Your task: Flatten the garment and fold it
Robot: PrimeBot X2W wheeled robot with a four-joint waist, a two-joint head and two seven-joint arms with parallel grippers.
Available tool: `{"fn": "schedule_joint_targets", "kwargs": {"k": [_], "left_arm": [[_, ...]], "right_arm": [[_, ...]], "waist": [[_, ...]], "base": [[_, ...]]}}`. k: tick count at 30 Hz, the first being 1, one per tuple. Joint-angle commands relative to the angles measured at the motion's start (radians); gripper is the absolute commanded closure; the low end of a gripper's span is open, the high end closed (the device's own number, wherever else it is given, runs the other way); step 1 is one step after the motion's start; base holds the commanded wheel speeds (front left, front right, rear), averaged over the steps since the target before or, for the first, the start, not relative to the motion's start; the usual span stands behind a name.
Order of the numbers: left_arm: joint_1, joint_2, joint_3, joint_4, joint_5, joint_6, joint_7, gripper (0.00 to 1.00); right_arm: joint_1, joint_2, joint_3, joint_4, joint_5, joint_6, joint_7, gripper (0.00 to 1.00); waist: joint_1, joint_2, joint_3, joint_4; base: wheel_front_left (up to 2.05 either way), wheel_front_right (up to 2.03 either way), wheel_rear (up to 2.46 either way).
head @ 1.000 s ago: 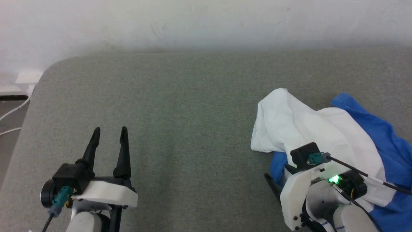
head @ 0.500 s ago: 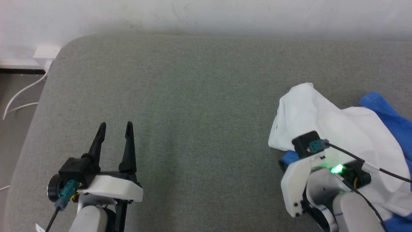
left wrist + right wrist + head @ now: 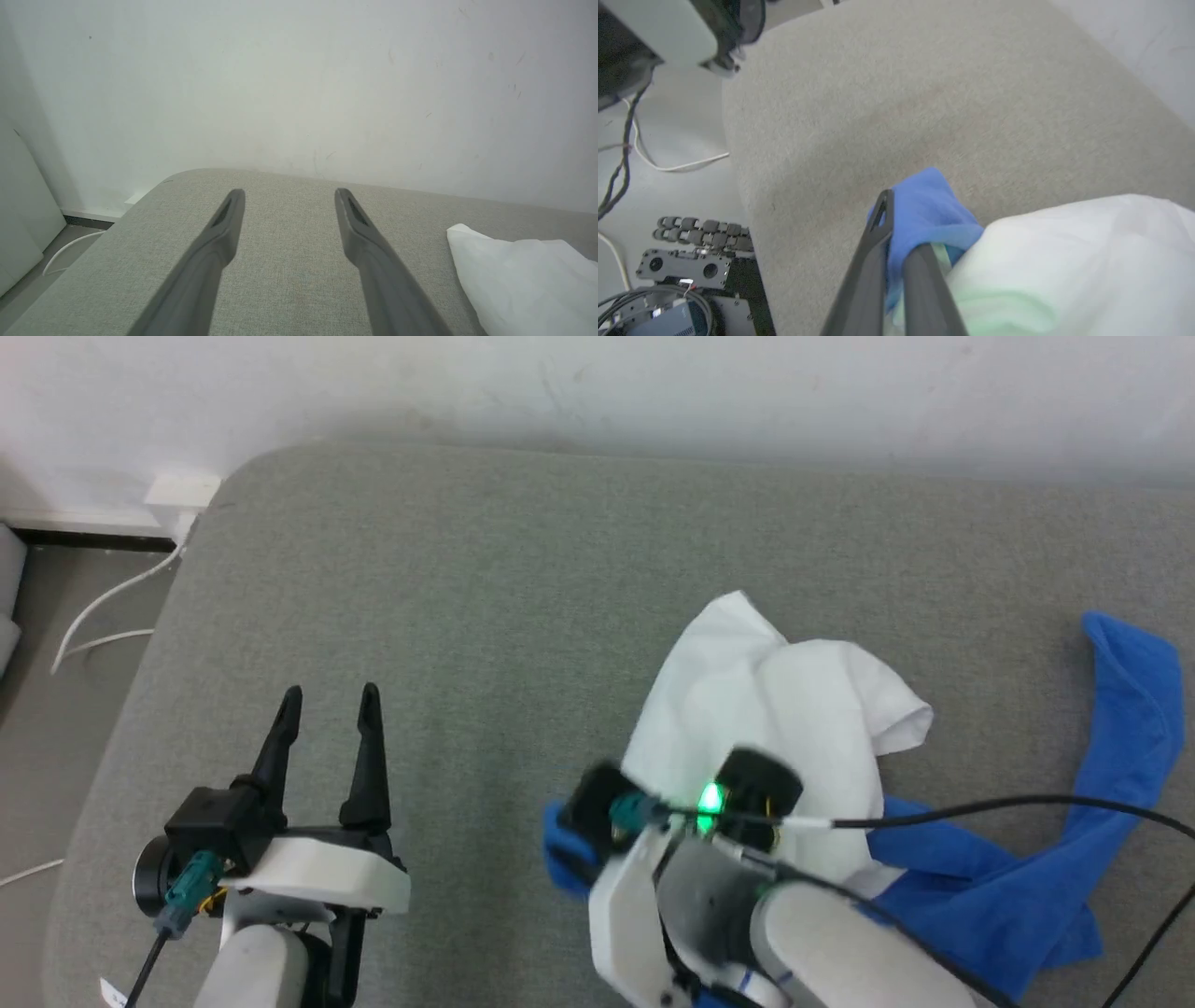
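garment [image 3: 794, 709]: crumpled, white body heaped, blue sleeve [image 3: 1130, 691] trailed out to the right; laid right of centre on the grey padded surface [image 3: 467, 597] | right gripper [image 3: 901, 221]: jaws clamped on a blue fold at the garment's near-left edge | left gripper [image 3: 329, 695]: jaws spread, nothing held, positioned well apart to the left | white cable [image 3: 103, 616]: seen on the floor beside the surface

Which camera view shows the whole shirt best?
The head view: the shirt lies crumpled there, white body and a blue sleeve both visible. The left wrist view catches a white corner at its lower right. The right wrist view is close up: the right gripper pinches a blue fold beside white cloth.
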Motion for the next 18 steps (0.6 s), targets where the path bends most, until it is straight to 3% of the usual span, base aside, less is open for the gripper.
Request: {"fn": "schedule_joint_targets", "kwargs": {"k": [1, 3, 4, 5, 11, 17, 18], "left_arm": [[-0.009, 0.000, 0.003, 0.004, -0.001, -0.003, -0.005, 0.00], [-0.003, -0.001, 0.003, 0.006, 0.000, -0.004, -0.005, 0.00], [0.000, -0.001, 0.003, 0.006, 0.000, -0.003, -0.005, 0.00], [0.004, -0.002, 0.003, 0.007, 0.000, -0.003, -0.005, 0.00], [0.031, 0.004, 0.013, 0.007, -0.005, 0.002, -0.005, 0.00], [0.048, 0.014, 0.018, -0.008, -0.009, 0.004, -0.005, 0.00], [0.048, 0.014, 0.018, -0.008, -0.009, 0.004, -0.005, 0.00]], "right_arm": [[-0.009, -0.027, 0.028, 0.015, 0.032, -0.001, 0.020, 1.00], [-0.005, -0.067, 0.073, 0.038, 0.082, -0.001, 0.064, 1.00], [-0.002, -0.084, 0.087, 0.044, 0.102, -0.001, 0.075, 0.89], [0.002, -0.097, 0.088, 0.047, 0.120, -0.001, 0.076, 0.00], [0.056, -0.154, -0.010, -0.021, 0.198, -0.001, 0.015, 0.00], [0.145, -0.185, -0.274, -0.140, 0.183, -0.001, -0.114, 0.00], [0.145, -0.185, -0.274, -0.140, 0.183, -0.001, -0.114, 0.00]], "waist": [[0.0000, -0.0002, -0.004, 0.007], [0.0000, -0.0002, -0.008, 0.010], [0.0000, -0.0002, -0.009, 0.010], [0.0000, -0.0002, -0.012, 0.009], [0.0000, -0.0002, -0.042, -0.018], [0.0000, -0.0002, -0.060, -0.039], [0.0000, -0.0002, -0.060, -0.039]], "base": [[0.00, 0.00, 0.00], [0.00, 0.00, 0.00], [0.00, 0.00, 0.00], [0.00, 0.00, 0.00], [0.00, 0.00, 0.00], [0.00, 0.00, 0.00], [0.00, 0.00, 0.00]]}}
